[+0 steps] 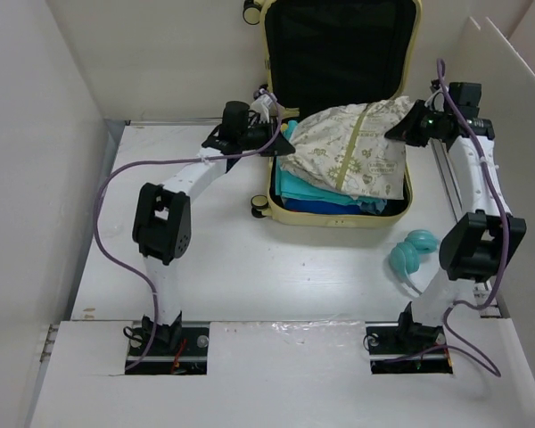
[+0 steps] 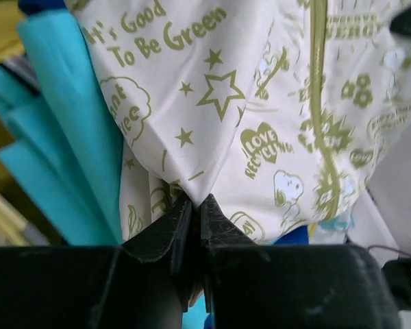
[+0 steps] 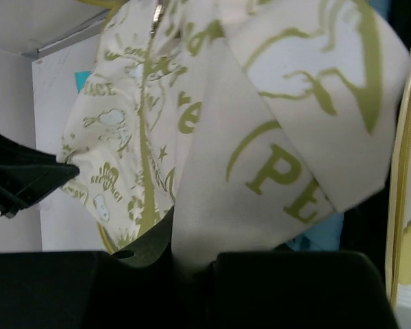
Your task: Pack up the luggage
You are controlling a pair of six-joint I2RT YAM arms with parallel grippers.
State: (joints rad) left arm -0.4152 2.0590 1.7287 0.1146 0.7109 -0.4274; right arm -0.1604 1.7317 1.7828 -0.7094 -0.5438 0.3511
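Note:
The pale yellow luggage (image 1: 407,198) lies open at the back of the table, its black-lined lid (image 1: 339,49) standing up. Folded teal and blue clothes (image 1: 308,189) lie in it. A cream cloth with green print (image 1: 352,147) lies on top; it fills the left wrist view (image 2: 246,103) and the right wrist view (image 3: 260,137). My left gripper (image 1: 281,125) is shut on the cloth's left edge (image 2: 192,199). My right gripper (image 1: 401,132) is shut on its right edge (image 3: 205,240), its fingertips hidden under the fabric.
A teal item (image 1: 408,252) lies on the table right of the luggage's near corner, beside the right arm. White walls (image 1: 36,160) close in both sides. The luggage wheels (image 1: 259,207) show at its left side.

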